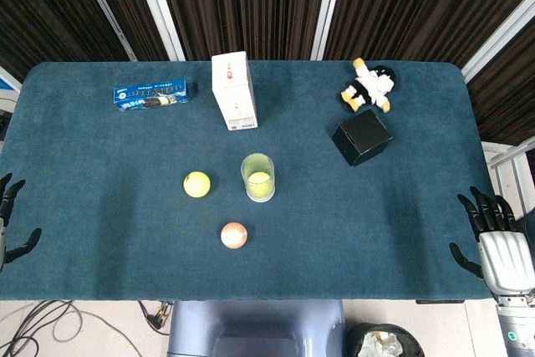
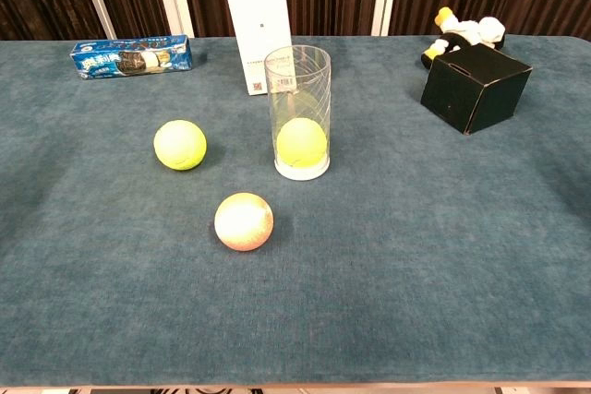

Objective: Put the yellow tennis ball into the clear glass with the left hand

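Note:
A clear glass [image 1: 258, 175] [image 2: 299, 103] stands upright near the table's middle, with a yellow tennis ball [image 2: 301, 141] resting at its bottom. A second yellow tennis ball [image 1: 196, 184] [image 2: 180, 145] lies on the cloth just left of the glass. My left hand [image 1: 10, 219] hangs at the table's left edge, fingers spread, holding nothing. My right hand [image 1: 493, 232] sits at the right edge, fingers spread and empty. Neither hand shows in the chest view.
A pale orange ball [image 1: 234, 235] [image 2: 244, 221] lies in front of the glass. A white carton [image 1: 234, 89] stands behind it, a blue biscuit pack [image 1: 150, 94] at back left, a black box [image 1: 361, 136] and a plush toy [image 1: 368, 85] at back right.

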